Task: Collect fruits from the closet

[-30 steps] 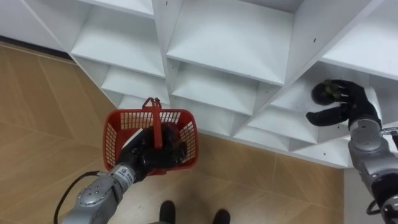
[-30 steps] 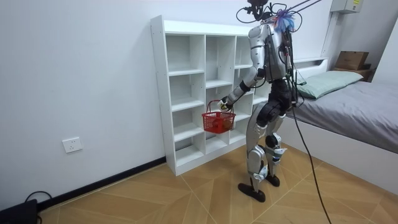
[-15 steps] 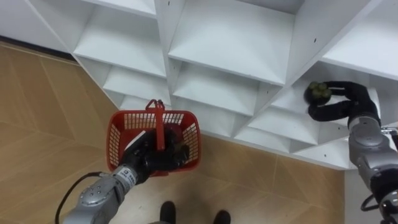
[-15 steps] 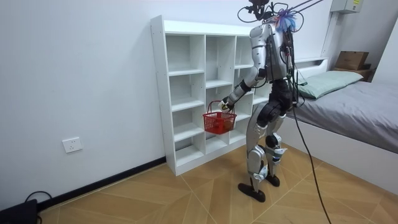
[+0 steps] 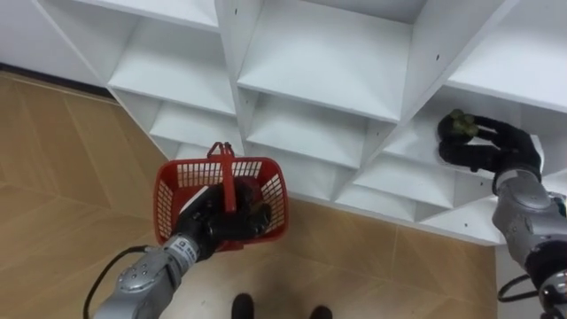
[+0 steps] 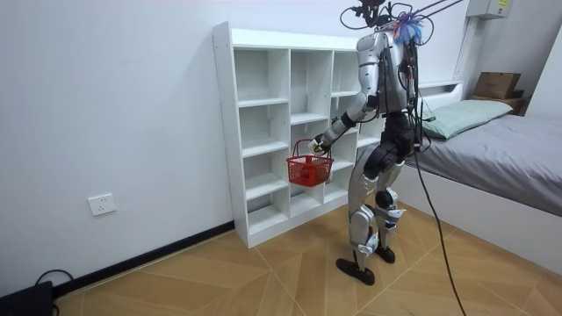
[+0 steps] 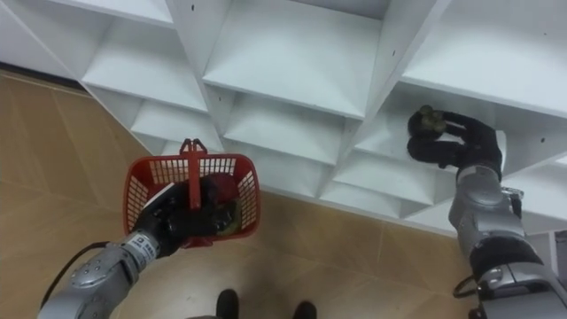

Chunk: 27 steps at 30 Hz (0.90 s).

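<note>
I stand facing the white closet shelves (image 5: 323, 66). My left hand (image 5: 208, 221) is shut on the upright handle of a red plastic basket (image 5: 175, 190), held in front of the lower shelves; the basket (image 6: 308, 169) hangs at hip height in the room view. Inside it lie a dark fruit (image 5: 255, 215) and something red (image 7: 222, 190). My right hand (image 5: 485, 149) reaches into a compartment on the right, fingers and thumb curled round a dark green, bumpy fruit (image 5: 457, 124), also seen as the fruit (image 7: 428, 118) against the right hand (image 7: 459, 142).
The other compartments in sight hold nothing. Wooden floor (image 5: 53, 168) lies below the shelves. A bed (image 6: 500, 149) stands at the room view's right, behind me. A shelf divider (image 5: 423, 66) rises just left of my right hand.
My right hand's fingers, spread beside the fruit a second ago, have closed round it and shifted slightly left. The basket and left hand have hardly moved.
</note>
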Motion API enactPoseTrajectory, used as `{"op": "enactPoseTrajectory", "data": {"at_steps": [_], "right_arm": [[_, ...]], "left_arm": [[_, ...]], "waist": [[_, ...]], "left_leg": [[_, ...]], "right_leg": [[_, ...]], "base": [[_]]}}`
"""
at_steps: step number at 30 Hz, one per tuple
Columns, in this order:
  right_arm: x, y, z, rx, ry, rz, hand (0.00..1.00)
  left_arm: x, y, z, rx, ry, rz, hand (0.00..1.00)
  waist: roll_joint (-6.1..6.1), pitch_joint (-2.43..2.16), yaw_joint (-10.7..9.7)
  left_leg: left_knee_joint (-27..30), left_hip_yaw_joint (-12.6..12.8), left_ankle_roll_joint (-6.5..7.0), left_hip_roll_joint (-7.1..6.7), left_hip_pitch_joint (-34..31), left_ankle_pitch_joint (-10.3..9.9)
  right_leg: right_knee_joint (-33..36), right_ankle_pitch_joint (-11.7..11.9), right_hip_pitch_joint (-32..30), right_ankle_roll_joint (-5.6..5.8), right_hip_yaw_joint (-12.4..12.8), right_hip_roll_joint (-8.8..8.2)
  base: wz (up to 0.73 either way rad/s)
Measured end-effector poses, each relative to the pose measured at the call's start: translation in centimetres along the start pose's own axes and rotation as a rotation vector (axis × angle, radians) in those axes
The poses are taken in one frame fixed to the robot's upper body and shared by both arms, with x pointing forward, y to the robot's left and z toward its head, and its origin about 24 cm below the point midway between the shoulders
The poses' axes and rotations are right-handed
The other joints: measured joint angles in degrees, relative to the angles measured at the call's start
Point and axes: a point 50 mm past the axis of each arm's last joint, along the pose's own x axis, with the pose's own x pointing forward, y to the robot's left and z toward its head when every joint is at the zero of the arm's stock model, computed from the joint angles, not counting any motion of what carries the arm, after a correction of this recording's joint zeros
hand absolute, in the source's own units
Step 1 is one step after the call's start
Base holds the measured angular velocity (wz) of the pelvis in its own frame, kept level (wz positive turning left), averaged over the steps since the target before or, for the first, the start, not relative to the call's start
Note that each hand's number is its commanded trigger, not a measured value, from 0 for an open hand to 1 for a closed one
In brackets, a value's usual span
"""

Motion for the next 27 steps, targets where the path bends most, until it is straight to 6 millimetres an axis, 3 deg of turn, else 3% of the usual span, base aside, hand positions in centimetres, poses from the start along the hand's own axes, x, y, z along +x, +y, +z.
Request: {"op": "enactPoseTrajectory", "data": {"at_steps": [17,22,27], "right_arm": [[-0.2,0.6,0.7,0.036,-0.034,0.034,1.00],[-0.8,0.9,0.7,0.047,-0.091,0.068,1.00],[-1.9,1.3,-0.7,0.052,-0.095,0.105,1.00]], "left_arm": [[0.2,0.0,0.2,-0.019,-0.007,0.018,1.00],[0.2,-0.1,0.2,-0.019,-0.008,0.016,1.00],[0.2,-0.2,0.5,-0.014,-0.022,0.009,1.00]], "waist": [[0.11,-0.05,-0.24],[0.59,-0.39,-0.45],[1.18,-0.85,-1.24]], "left_leg": [[-0.10,0.92,-0.16,0.21,-0.10,0.14],[-0.11,1.06,-0.16,0.24,-0.05,0.14],[0.22,1.15,-0.13,0.23,-0.02,0.15]], "right_leg": [[-0.21,0.09,-0.36,-0.15,0.28,0.14],[-0.07,0.09,-0.40,-0.15,0.38,0.12],[0.21,0.09,-0.40,-0.15,0.47,0.04]], "base": [[0.00],[0.00],[0.00]]}}
